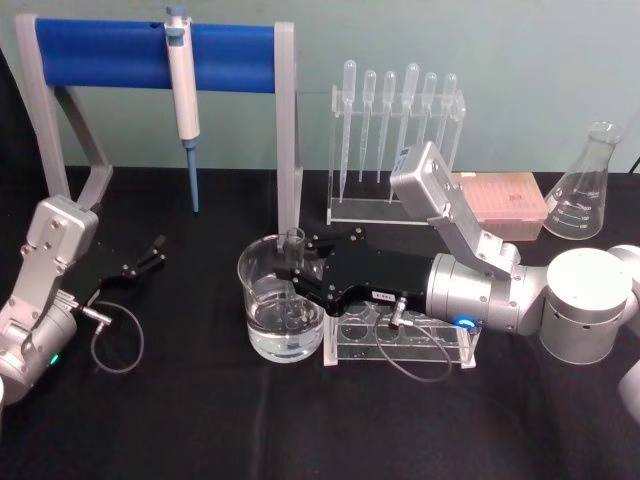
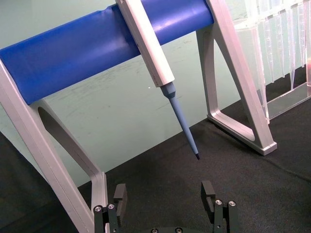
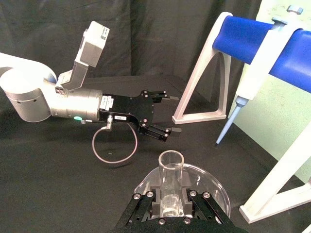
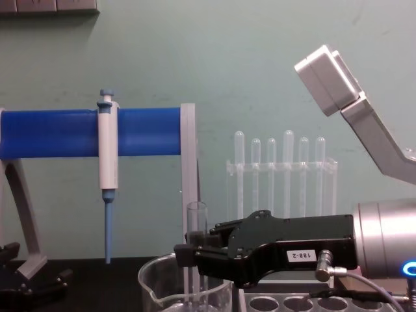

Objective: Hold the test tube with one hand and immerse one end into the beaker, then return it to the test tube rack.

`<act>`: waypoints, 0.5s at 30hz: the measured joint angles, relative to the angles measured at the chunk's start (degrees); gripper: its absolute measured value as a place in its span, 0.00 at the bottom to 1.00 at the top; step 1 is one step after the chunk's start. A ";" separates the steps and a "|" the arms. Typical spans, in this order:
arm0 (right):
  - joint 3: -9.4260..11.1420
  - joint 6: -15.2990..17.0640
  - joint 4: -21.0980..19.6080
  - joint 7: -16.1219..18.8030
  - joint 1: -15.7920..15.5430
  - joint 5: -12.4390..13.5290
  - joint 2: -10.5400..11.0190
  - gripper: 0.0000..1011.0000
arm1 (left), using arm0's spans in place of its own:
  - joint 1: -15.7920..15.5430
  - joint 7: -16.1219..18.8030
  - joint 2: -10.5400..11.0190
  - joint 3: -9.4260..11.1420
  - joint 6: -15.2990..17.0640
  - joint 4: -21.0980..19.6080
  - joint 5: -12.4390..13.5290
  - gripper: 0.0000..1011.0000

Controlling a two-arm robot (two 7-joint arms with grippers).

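Note:
The test tube [image 1: 293, 243] stands upright with its lower end inside the beaker [image 1: 250, 270], which holds some clear liquid. My right gripper [image 1: 296, 276] reaches in from the right over the beaker's rim and is shut on the test tube below its open top. From the side, the test tube [image 4: 197, 221] rises above the right gripper [image 4: 193, 255] and the beaker [image 4: 151, 285]. The right wrist view looks down the test tube [image 3: 171, 167] into the beaker [image 3: 210, 178]. My left gripper [image 1: 150, 255] rests open at the left, apart from both; its fingers [image 2: 120, 196] are spread.
A clear rack with round holes [image 1: 440, 345] sits under my right wrist. A white-and-blue pipettor [image 1: 183, 95] hangs on the blue-barred stand [image 1: 100, 45] at the back left. A pipette rack [image 1: 395, 150], a pink box [image 1: 505, 200] and a flask [image 1: 585, 185] stand behind.

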 joint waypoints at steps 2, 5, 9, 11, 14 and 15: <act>0.00 0.00 0.00 0.00 0.00 0.00 0.00 0.24 | 0.00 0.00 0.00 0.00 0.00 0.00 0.00 0.99; 0.00 0.00 0.00 0.00 0.00 0.00 0.00 0.24 | 0.00 0.00 0.00 0.00 0.00 0.00 0.00 0.99; 0.00 0.00 0.00 0.00 0.00 0.00 0.00 0.24 | 0.00 0.00 0.00 0.00 0.00 0.00 0.00 0.99; 0.00 0.00 0.00 0.00 0.00 0.00 0.00 0.24 | 0.00 0.00 0.00 0.00 0.00 0.00 0.00 0.99; 0.00 0.00 0.00 0.00 0.00 0.00 0.00 0.24 | 0.00 0.00 0.00 0.00 0.00 0.00 0.00 0.99; 0.00 0.00 0.00 0.00 0.00 0.00 0.00 0.24 | 0.00 0.00 0.00 0.00 0.00 0.00 0.00 0.99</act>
